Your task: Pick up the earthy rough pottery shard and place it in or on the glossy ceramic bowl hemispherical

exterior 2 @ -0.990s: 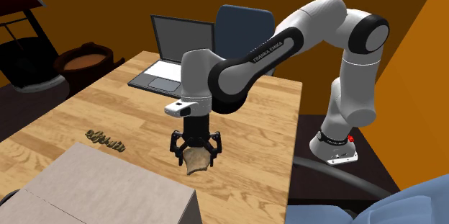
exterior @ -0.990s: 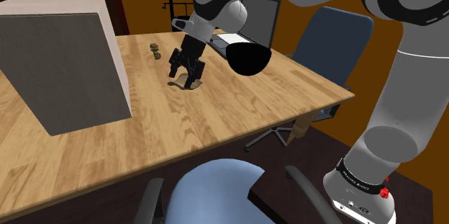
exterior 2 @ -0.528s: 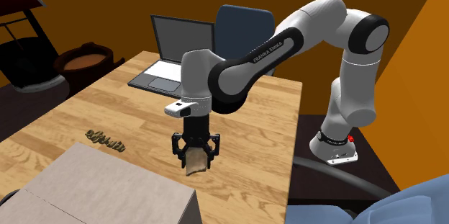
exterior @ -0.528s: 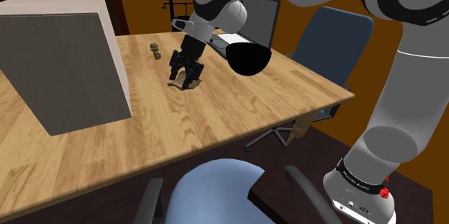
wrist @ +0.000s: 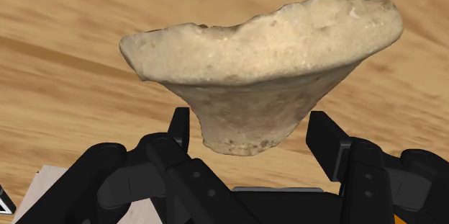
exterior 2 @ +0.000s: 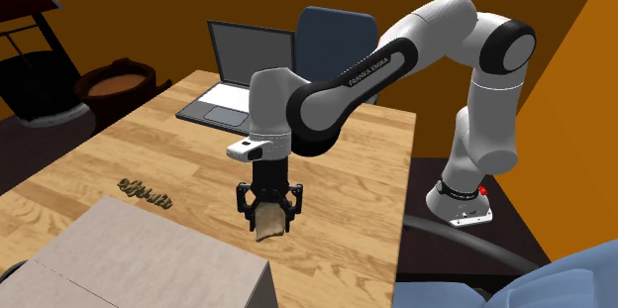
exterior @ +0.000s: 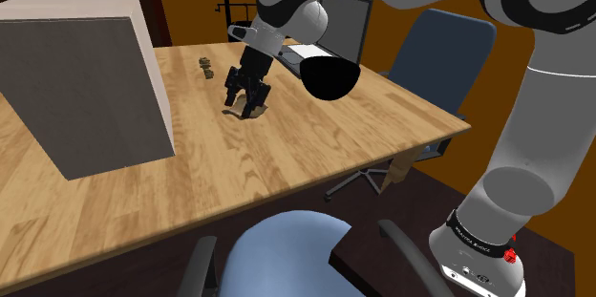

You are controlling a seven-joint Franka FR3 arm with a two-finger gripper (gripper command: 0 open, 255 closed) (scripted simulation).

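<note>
"What's nearest?"

"The tool (wrist: 250, 122). Its two black fingers are open around the narrow end of the pottery shard (wrist: 259, 50), one on each side, not yet clasping it."

"And the shard itself?"

"It's pale tan and rough, flaring wide away from the fingers. It sits low over the wooden surface (exterior: 315, 142), about mid-way across it. I can't tell whether it touches the wood."

"What's around it?"

"A big grey box (exterior: 91, 85) stands to the shoulder view's left, well apart. On the shoulder view's right, near the tool but clear of it, is the arm's own glossy black joint cap."

"Further back?"

"There's a small dark heap of bits (exterior: 204, 66) on the wood. An open laptop (exterior 2: 233, 83) is at the far edge, with a blue chair (exterior 2: 337, 39) behind it."
</note>
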